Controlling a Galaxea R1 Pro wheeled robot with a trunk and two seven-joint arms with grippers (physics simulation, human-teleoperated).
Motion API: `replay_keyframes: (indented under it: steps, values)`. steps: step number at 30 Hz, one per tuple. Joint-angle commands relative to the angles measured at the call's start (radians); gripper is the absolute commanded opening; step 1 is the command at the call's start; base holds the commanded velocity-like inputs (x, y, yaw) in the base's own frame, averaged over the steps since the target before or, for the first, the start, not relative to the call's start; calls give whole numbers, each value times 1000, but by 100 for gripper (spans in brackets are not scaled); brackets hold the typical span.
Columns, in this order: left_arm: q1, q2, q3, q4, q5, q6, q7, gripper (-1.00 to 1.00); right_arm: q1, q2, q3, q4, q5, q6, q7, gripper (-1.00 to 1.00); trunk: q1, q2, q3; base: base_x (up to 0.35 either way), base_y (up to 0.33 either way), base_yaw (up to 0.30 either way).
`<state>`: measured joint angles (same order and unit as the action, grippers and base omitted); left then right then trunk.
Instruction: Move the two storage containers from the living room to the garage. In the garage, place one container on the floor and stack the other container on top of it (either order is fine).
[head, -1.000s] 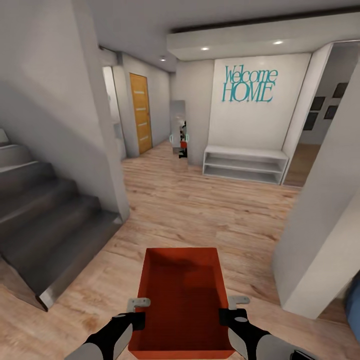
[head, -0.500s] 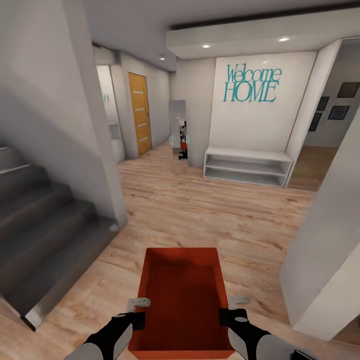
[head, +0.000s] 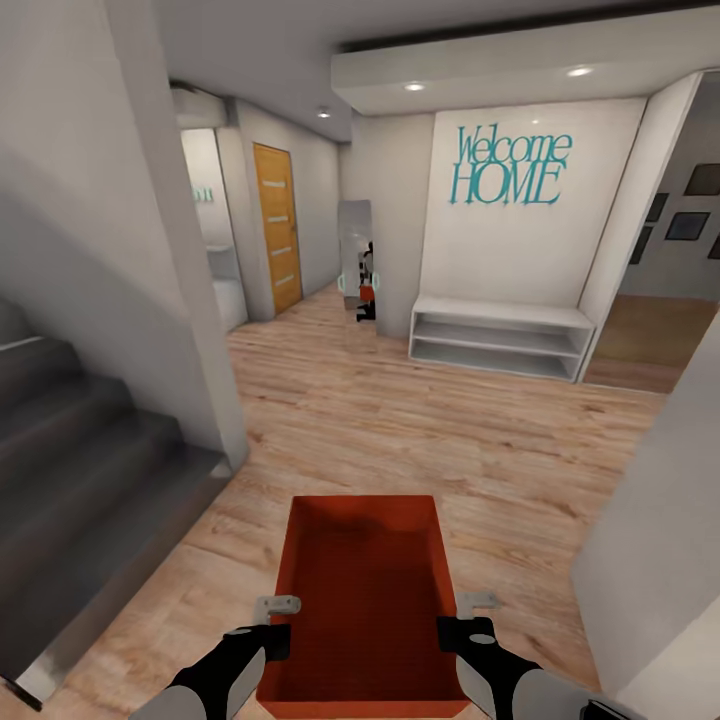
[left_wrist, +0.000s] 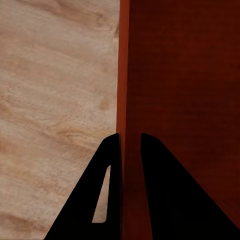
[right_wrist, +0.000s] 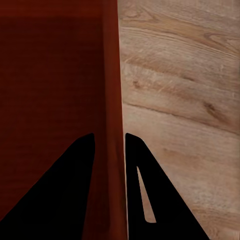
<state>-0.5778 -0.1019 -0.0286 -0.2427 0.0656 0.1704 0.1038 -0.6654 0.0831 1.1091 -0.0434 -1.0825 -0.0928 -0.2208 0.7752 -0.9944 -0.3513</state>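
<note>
One red storage container is gripped by the left gripper and right gripper; the garage is not reached yet.

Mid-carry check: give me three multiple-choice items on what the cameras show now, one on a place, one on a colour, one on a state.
1. Where does the white shelf bench stand?
A. under the teal wall lettering
B. on the stairs
C. beside the orange door

2. What colour is the storage container?
A. blue
B. red-orange
C. grey

3. How is the container held?
A. by the left claw alone
B. resting on the floor, untouched
C. each claw clamped on a side wall

Answers:
1 A: the white shelf bench sits below the teal wall lettering.
2 B: the storage container is red-orange.
3 C: the left claw and the right claw each straddle a wall.
</note>
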Motion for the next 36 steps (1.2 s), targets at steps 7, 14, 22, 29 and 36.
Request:
replay_keyframes:
  steps: [7, 14, 22, 29, 36]
  values:
    - [0, 1, -14, -3, 19, 6, 9, -100, 0, -8, 25, 10, -10, -2, -3, -100, 1, -1, -1, 323, 0, 0]
    - [0, 1, -14, -3, 19, 6, 9, -100, 0, -8, 24, 10, -10, -2, -3, -100, 1, -1, -1, 323, 0, 0]
    - [0, -1, -14, -3, 20, 6, 10, -100, 0, -9, 23, 10, -10, 0, -3, -100, 1, -1, -1, 323, 0, 0]
    - [0, -1, -14, -3, 19, 6, 10, -100, 0, -10, 23, 10, -10, -2, -3, -100, 1, -1, -1, 323, 0, 0]
    - [0, -1, -14, -3, 20, 6, 10, -100, 0, -10, 23, 10, -10, -2, -3, -100, 1, -1, -1, 323, 0, 0]
